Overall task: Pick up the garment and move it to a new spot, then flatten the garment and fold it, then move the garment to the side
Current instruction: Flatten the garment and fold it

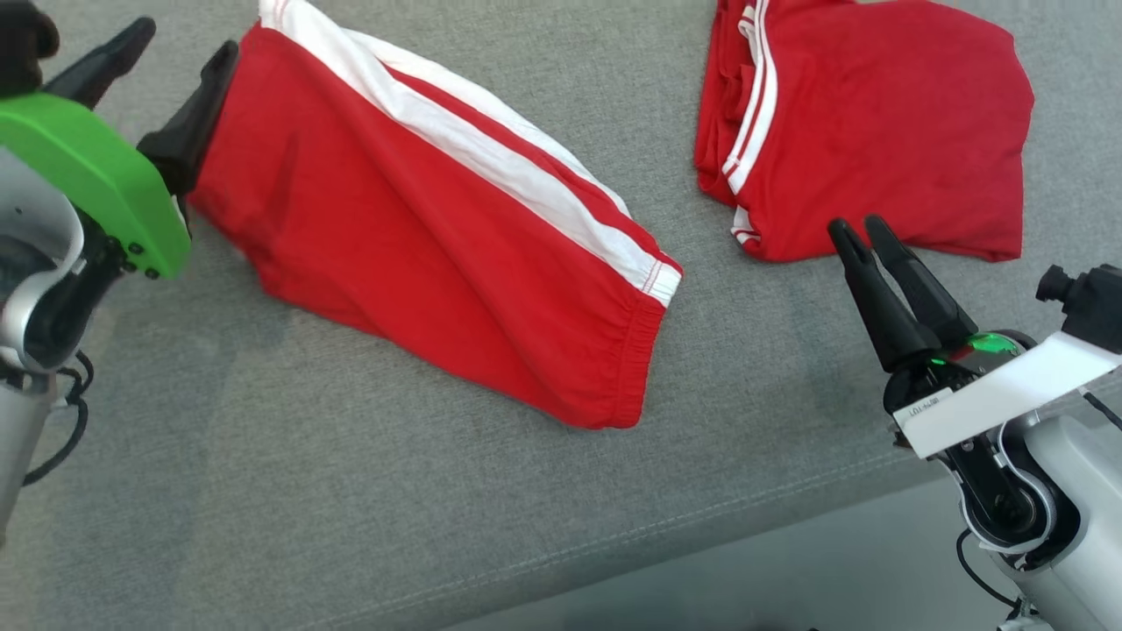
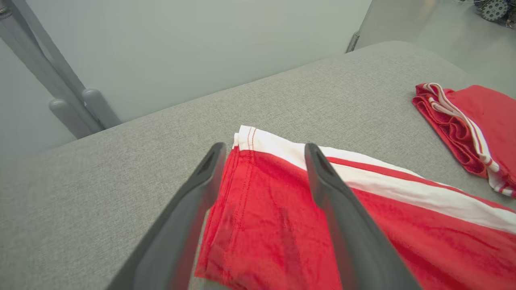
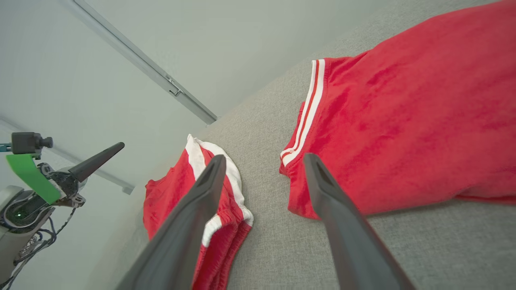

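Red fabric shorts with the white side stripe (image 1: 421, 228) run off the top edge in the head view – same for the folded red garment with white trim (image 1: 877, 123). One dark finger of the left gripper (image 1: 186, 39) covers the shorts' left edge

There are two red garments with white stripes: one long garment (image 1: 421, 263) at the left and one folded garment (image 1: 885, 131) at the right. One grey fabric counter (image 1: 351, 491) carries both. There are two claws, the left claw (image 1: 186, 39) and the right claw (image 1: 859, 226), each with two dark fingers (image 1: 877, 298)
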`<state>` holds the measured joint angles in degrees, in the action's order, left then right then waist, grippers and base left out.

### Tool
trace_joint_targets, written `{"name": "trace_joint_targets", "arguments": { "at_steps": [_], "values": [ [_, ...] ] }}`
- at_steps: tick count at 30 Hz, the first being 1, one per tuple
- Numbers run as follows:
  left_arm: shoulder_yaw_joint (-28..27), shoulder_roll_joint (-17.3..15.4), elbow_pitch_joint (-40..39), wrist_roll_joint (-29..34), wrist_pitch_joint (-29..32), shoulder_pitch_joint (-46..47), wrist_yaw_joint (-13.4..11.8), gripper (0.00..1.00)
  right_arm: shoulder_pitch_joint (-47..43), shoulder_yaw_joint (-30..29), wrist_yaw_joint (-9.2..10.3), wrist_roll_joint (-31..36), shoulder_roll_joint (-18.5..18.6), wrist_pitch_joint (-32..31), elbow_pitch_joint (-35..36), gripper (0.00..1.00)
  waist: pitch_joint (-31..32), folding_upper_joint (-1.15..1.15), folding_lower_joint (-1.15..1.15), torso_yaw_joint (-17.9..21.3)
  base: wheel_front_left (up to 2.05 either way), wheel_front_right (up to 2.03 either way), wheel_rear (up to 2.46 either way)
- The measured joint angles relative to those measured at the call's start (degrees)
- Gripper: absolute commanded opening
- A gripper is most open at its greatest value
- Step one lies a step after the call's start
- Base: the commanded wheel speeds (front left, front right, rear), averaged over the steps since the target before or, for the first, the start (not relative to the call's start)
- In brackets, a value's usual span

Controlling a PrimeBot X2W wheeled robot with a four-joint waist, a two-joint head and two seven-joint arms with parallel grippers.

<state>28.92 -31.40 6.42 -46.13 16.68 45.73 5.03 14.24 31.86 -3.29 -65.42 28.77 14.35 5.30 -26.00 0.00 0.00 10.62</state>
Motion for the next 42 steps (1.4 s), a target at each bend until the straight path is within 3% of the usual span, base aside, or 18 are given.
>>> {"name": "trace_joint_targets", "arguments": {
  "at_steps": [13, 21, 29, 35, 42],
  "values": [
    [-2.8, 0.6, -0.3, 1.0, -13.6, -15.0, -4.2, 1.0, -3.2, -5.8, 8.37, 18.2, 2.7, 0.1, 1.4, 1.0, 7.1, 0.0, 0.0, -5.6, 0.0, 0.0, 0.0],
    [-3.5, 2.2, -1.5, 0.4, -18.9, -23.9, -6.6, 1.0, -8.6, -6.0, 9.45, 21.4, 2.4, 0.2, 2.5, 1.0, 11.2, 0.0, 0.0, -8.5, 0.0, 0.0, 0.0],
    [-5.7, 2.8, -4.3, 0.2, -24.7, -30.9, -8.8, 1.0, -11.5, -3.6, 9.94, 29.0, 3.0, 0.2, 2.3, 1.0, 14.1, 0.0, 0.0, -11.1, 0.0, 0.0, 0.0],
    [-5.8, 3.2, -5.2, 0.8, -27.8, -36.9, -9.7, 1.0, -13.5, -3.5, 10.03, 30.5, -0.1, 0.2, 1.5, 1.0, 15.4, 0.0, 0.0, -12.7, 0.0, 0.0, 0.0],
    [-5.4, 3.8, -5.7, 2.0, -29.5, -41.3, -10.1, 1.0, -14.7, -4.0, 10.38, 33.2, -1.3, 0.2, -0.7, 1.0, 17.2, 0.0, 0.0, -13.6, 0.0, 0.0, 0.0]
  ]
}}
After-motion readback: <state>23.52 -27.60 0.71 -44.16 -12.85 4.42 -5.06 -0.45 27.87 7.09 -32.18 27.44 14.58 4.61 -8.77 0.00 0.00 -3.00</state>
